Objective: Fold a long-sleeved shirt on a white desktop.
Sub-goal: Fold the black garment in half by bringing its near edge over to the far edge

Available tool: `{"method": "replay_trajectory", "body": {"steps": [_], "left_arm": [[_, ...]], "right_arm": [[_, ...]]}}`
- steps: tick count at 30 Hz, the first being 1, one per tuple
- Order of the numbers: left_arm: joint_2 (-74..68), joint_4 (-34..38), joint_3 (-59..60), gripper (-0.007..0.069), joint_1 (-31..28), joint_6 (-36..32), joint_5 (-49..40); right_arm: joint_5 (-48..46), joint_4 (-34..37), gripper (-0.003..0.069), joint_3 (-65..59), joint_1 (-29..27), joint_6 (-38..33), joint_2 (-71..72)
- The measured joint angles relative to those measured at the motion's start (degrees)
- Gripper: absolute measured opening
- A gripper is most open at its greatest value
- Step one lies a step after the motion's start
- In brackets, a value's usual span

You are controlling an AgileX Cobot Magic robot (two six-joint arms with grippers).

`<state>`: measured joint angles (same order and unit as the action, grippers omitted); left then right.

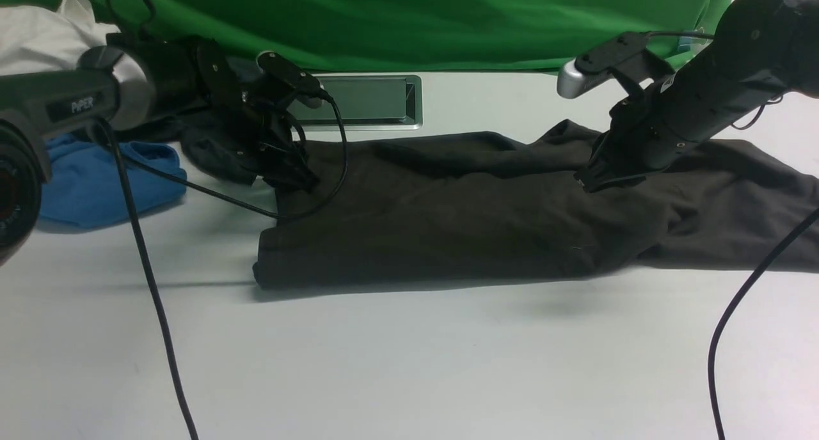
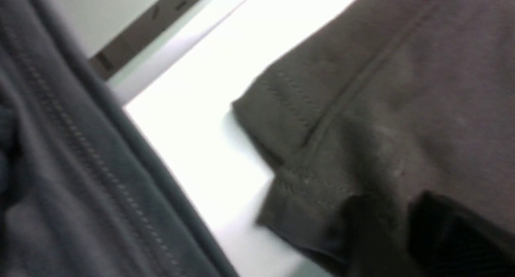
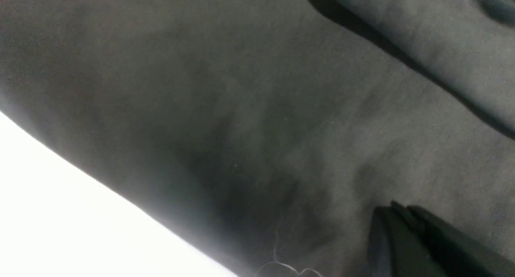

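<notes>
- I see the shirt [image 1: 448,222], soft matte brown-black knit, a long folded band across the smooth white worktop's [image 1: 409,363] centre.
- My right pincer [image 1: 585,181] is closed, tip on the shirt; left pincer [image 1: 301,176] at its 10 o'clock corner, gap unclear.

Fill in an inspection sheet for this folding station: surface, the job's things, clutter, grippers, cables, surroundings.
Surface: white desktop, smooth and matte, with a grey-framed hatch set in at the back.
Job's things: long-sleeved shirt lies bunched in a long band across the desktop, not neatly folded.
Clutter: blue garment and smaller black garment at the left; white cloth behind them.
Grippers: left gripper at the shirt's left end, jaw state unclear; right gripper shut, tip down on the shirt, pinch not discernible.
Cables: left black cable and right black cable trail across the desktop.
Surroundings: green backdrop behind the desk.
</notes>
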<state>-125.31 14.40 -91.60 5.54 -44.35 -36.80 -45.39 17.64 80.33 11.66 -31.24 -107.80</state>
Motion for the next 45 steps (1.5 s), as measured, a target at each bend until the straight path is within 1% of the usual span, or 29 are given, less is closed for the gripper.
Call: {"method": "replay_trajectory", "body": {"steps": [2, 3, 15, 26, 29, 31, 32, 34, 36, 37, 40, 43, 45], "left_arm": [[0.07, 0.0, 0.0, 0.0043, 0.0, 0.0, -0.02], [0.15, 0.0, 0.0, 0.0039, 0.0, 0.0, -0.07], [5.78, -1.01, 0.38, 0.0032, 0.0, 0.0, -1.01], [6.69, -1.41, -0.73, 0.0032, 0.06, 0.0, -0.36], [6.83, -2.78, -0.77, 0.0032, 0.71, 0.0, -0.42], [7.3, -3.42, -0.77, 0.0032, 1.18, 0.31, -0.42], [7.44, -3.6, -0.77, 0.0032, 1.36, 0.46, -0.42], [8.38, -4.62, -0.77, 0.0032, 1.76, 1.39, -0.49], [9.44, -5.91, -0.84, 0.0032, 1.96, 2.49, -0.31], [9.94, -6.63, -0.91, 0.0032, 1.96, 2.76, -0.07], [10.71, -8.3, -1.03, 0.0032, 1.96, 3.23, 0.55], [10.78, -9.2, -1.03, 0.0032, 1.96, 3.31, 1.91], [10.7, -9.25, -1.03, 0.0032, 1.96, 3.31, 2.9]], "right_arm": [[-0.06, 0.05, 0.0038, 0.0, 0.0, 0.0, 0.0], [-0.06, 0.11, 0.0038, 0.0, 0.0, -0.11, 0.0], [-0.26, 0.23, 0.0041, 0.0, 0.0, -0.6, 0.0], [0.3, 0.28, 0.006, 0.0, -0.12, -0.49, -0.04], [1.79, 0.22, 0.0099, 0.0, -0.89, 2.04, -0.09], [2.75, 0.12, 0.0147, 0.0, -1.75, 3.81, -0.11], [2.87, 0.12, 0.0153, 0.0, -1.81, 3.91, -0.11], [3.15, 0.05, 0.0224, 0.0, -2.25, 4.68, -0.11], [3.25, 0.59, 0.0277, 0.0, -2.04, 4.67, -0.11], [3.36, 0.9, 0.0291, 0.0, -1.64, 4.41, -0.11], [3.23, 1.61, 0.0303, 0.95, 0.32, 1.25, -0.36], [3.07, 2.14, 0.0293, 4.04, 2.8, -0.54, -1.99], [3.07, 2.22, 0.0288, 5.75, 3.37, -1.4, -3.0]]}}
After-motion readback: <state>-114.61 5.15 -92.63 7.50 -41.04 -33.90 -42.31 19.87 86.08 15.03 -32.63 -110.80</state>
